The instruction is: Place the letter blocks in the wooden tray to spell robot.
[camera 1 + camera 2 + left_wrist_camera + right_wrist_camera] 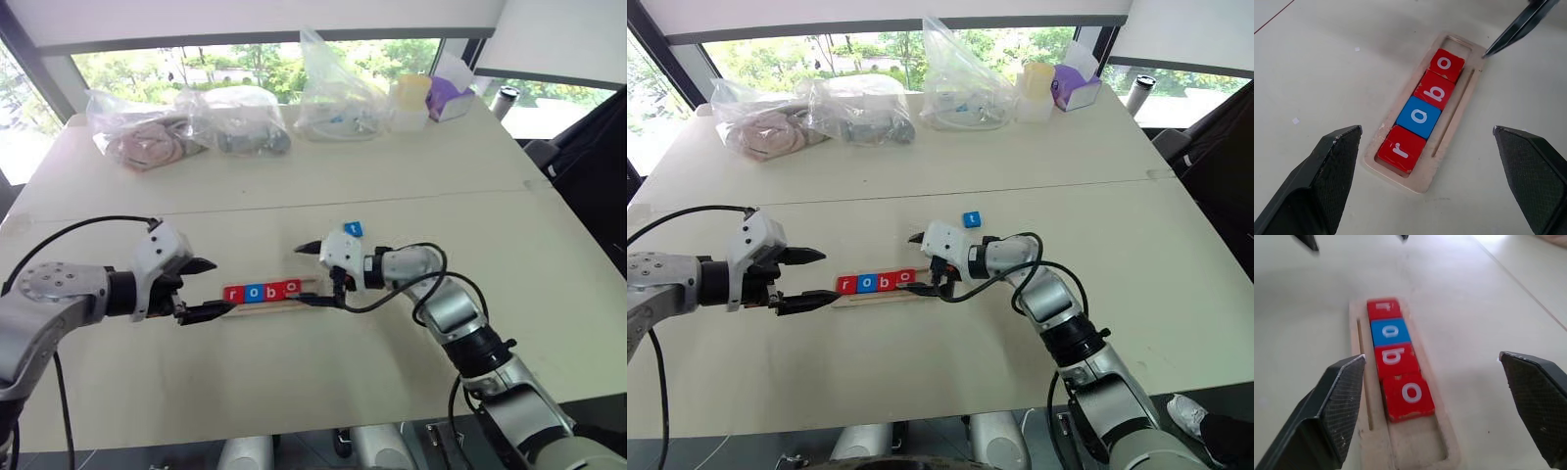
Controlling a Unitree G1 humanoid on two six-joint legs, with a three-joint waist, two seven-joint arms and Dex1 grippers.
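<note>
The wooden tray lies mid-table with four letter blocks in a row: red r, blue o, red b and red o. One slot at its right end is bare. A blue t block lies flat on the table beyond the tray's right end, behind my right gripper. My left gripper stands open at the tray's left end, holding nothing. Over the tray's right end my right gripper is open and empty, pointing left.
Clear plastic bags with odds and ends line the table's far edge. Beside them stand a yellowish cup and a purple box, with a dark flask at the far right. A seam crosses the table behind the tray.
</note>
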